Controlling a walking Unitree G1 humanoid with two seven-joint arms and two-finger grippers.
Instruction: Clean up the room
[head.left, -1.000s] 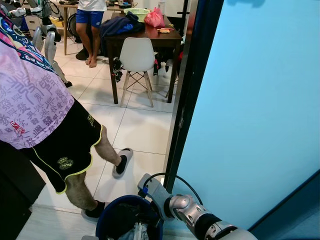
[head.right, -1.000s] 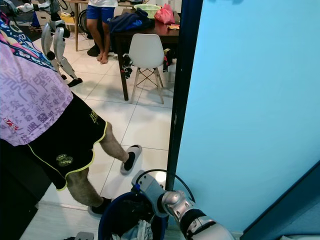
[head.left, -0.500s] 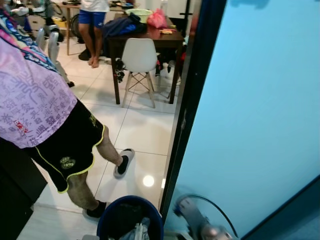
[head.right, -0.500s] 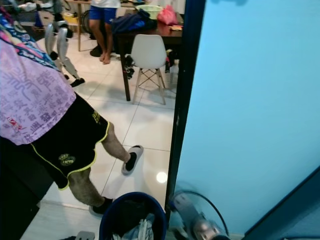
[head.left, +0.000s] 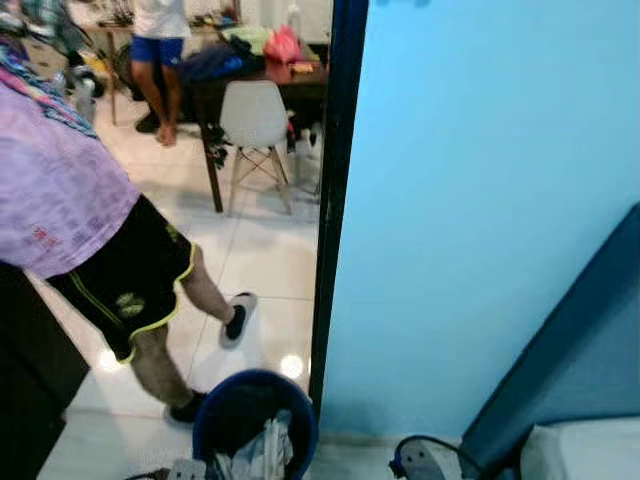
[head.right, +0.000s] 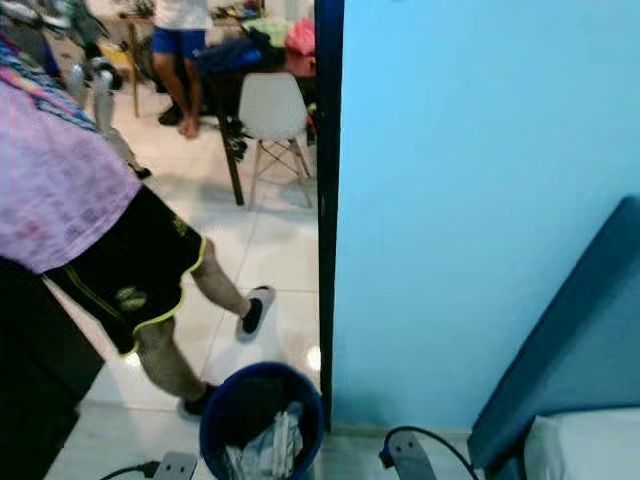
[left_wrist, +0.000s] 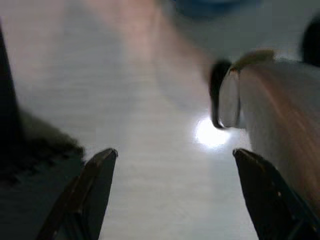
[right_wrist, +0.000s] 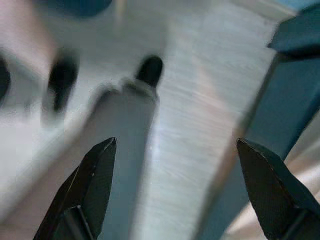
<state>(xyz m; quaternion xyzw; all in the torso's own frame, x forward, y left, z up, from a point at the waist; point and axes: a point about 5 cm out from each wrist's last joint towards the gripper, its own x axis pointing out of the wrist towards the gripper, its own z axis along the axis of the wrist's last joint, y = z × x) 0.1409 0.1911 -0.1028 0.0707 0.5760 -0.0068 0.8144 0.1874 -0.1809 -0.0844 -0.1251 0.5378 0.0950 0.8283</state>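
Blue bin (head.left: 254, 425) on white tiled floor (head.left: 262, 250), near edge of scene, left of dark door frame (head.left: 330, 190); crumpled pale waste (head.right: 268, 447) inside. Person in purple shirt and black shorts (head.left: 125, 285) at left, legs just beside bin.

Right arm (head.right: 408, 458) low at near edge, right of bin, only wrist segment with black cable visible. Right gripper (right_wrist: 175, 190): fingers apart, nothing between, aimed at floor. Left gripper (left_wrist: 175, 195): fingers apart, nothing held, aimed at blurred floor.

Far: white chair (head.left: 252, 115) at dark table (head.left: 265, 85); second person standing (head.left: 158, 45). Light blue wall (head.left: 480, 200) at right.
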